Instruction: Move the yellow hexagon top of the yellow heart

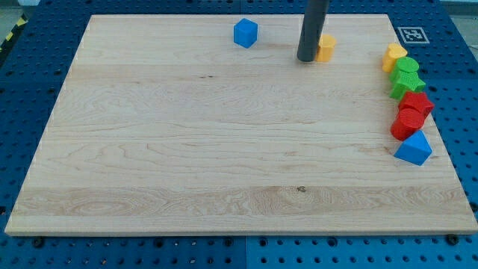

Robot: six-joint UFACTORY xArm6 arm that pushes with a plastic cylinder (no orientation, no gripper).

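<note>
The board (224, 142) carries everything. My rod stands upright near the board's top edge, no jaws on it. My tip (307, 59) touches the yellow hexagon (326, 47), half hidden behind the rod. The yellow heart (393, 55) sits at the board's right edge, apart from the hexagon.
</note>
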